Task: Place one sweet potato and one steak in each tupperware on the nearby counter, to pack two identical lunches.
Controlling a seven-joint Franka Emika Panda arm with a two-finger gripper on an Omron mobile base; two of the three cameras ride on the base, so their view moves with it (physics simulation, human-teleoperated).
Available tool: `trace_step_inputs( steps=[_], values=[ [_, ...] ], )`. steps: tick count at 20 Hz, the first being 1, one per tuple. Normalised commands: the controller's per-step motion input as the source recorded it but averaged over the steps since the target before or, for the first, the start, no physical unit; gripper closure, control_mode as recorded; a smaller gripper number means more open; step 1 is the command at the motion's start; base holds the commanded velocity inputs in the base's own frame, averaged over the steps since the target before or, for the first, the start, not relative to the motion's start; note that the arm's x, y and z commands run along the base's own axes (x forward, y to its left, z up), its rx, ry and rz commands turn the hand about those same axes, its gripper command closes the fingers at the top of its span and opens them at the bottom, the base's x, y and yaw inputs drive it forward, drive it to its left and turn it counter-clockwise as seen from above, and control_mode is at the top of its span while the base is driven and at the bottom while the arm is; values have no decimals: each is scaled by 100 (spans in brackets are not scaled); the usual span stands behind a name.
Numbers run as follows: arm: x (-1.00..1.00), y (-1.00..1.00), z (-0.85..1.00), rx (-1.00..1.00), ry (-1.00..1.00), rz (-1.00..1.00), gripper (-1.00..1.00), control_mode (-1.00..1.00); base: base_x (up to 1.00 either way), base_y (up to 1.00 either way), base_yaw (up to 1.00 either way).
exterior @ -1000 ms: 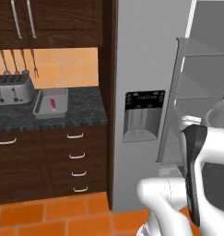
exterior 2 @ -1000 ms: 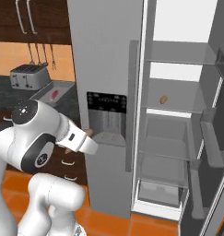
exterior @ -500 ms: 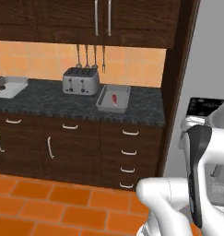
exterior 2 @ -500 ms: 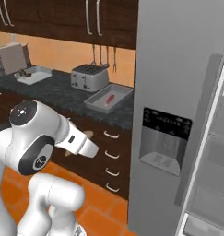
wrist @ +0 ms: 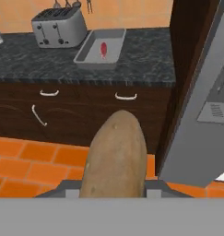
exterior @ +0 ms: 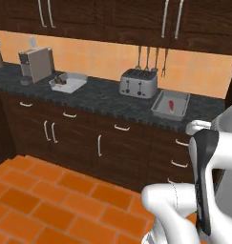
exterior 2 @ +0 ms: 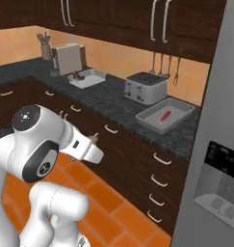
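Just right of the ribbed metal toaster (exterior: 138,83), a shallow grey tupperware (exterior: 161,110) is holding a flat red steak (exterior: 172,104), while the gripper (wrist: 114,186), raised level, is clamping a smooth tan sweet potato (wrist: 115,154).

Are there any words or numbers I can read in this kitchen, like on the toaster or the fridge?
No text can be read anywhere.
Toaster: plain metal, no brand visible.
Fridge dispenser panel: dark, with small marks too blurred to read.
Tupperware with the steak: no label.
Sweet potato in the gripper: no sticker.
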Motion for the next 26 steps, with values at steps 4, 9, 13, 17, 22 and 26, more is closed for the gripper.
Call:
trace_step_inputs(
  steps=[4,9,13,17,22,26],
  values=[
    [0,0,0,0,0,0,100,100,84,100,6],
    [0,0,0,0,0,0,100,100,99,100,0],
    [0,0,0,0,0,0,100,100,100,100,-9],
    [0,0,0,0,0,0,100,100,100,100,-21],
    [0,0,0,0,0,0,100,100,100,95,-32],
    [0,0,0,0,0,0,100,100,100,65,-29]
  ],
)
